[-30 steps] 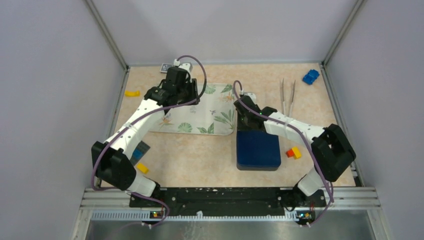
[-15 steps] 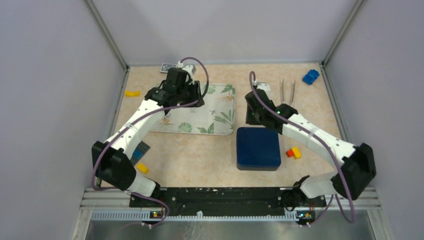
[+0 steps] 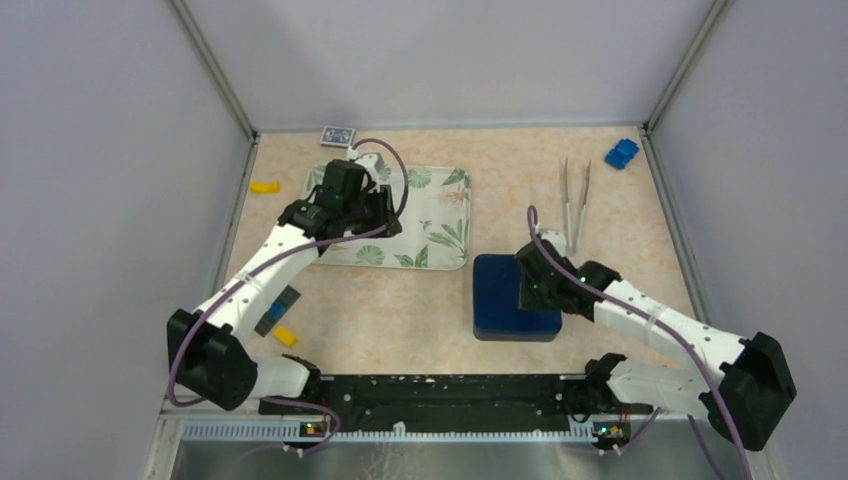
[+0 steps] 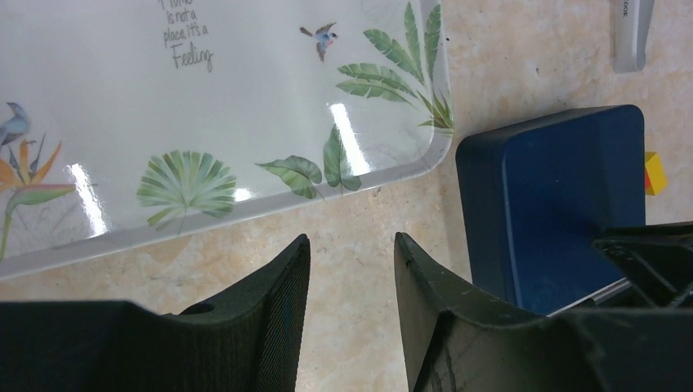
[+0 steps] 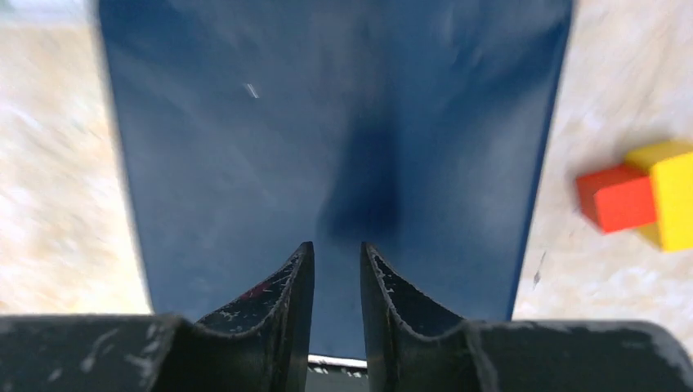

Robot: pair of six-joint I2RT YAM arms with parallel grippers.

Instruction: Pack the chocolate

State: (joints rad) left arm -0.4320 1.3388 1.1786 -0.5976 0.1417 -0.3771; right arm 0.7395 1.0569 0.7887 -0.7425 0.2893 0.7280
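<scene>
Beige table (image 3: 400, 310); right gripper (image 5: 336, 247) above blue box (image 5: 245, 122), jaws seemingly ajar

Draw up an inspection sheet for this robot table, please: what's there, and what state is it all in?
Surface: beige speckled table carrying a closed dark blue box and a leaf-print tray.
Job's things: chocolate, nothing seen.
Clutter: tweezers; blue toy; red and yellow blocks; yellow piece.
Grippers: left gripper open, empty, by the tray's near edge; right gripper slightly open, empty, over the box.
Cables: purple cable along each arm, no snag seen.
Surroundings: grey walls on three sides.
</scene>
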